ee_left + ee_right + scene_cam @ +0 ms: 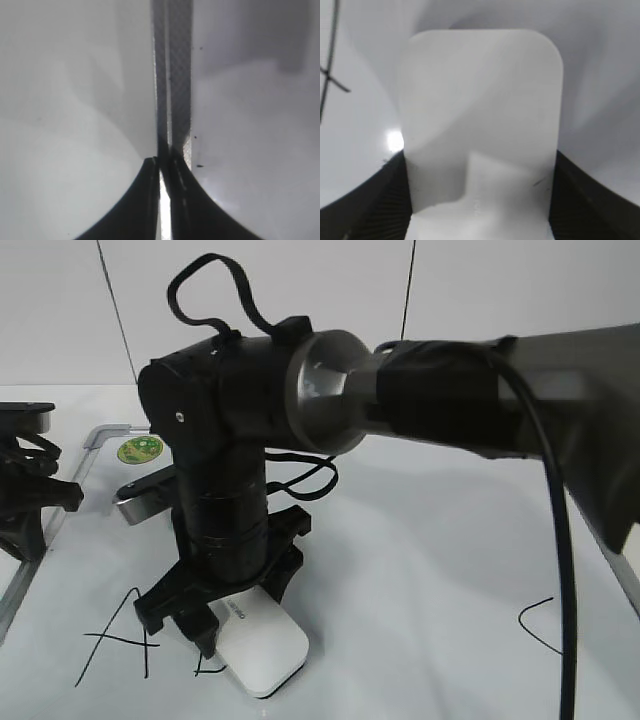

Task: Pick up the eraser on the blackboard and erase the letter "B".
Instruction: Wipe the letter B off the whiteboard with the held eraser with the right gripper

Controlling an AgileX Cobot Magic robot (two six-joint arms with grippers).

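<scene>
The white eraser lies flat on the blackboard near the front edge. My right gripper reaches across from the right and is shut on it; in the right wrist view the black fingers clamp both long sides of the eraser. The letter "A" is just left of the eraser. Of the letter "B" only a short black stroke shows at the eraser's left edge; the rest is hidden. My left gripper is at the far left, its jaws together and empty.
A round green sticker sits by the board's back left corner. The silver frame runs under the left gripper. Part of the letter "C" shows at the right. The right arm's black cable hangs across the right side.
</scene>
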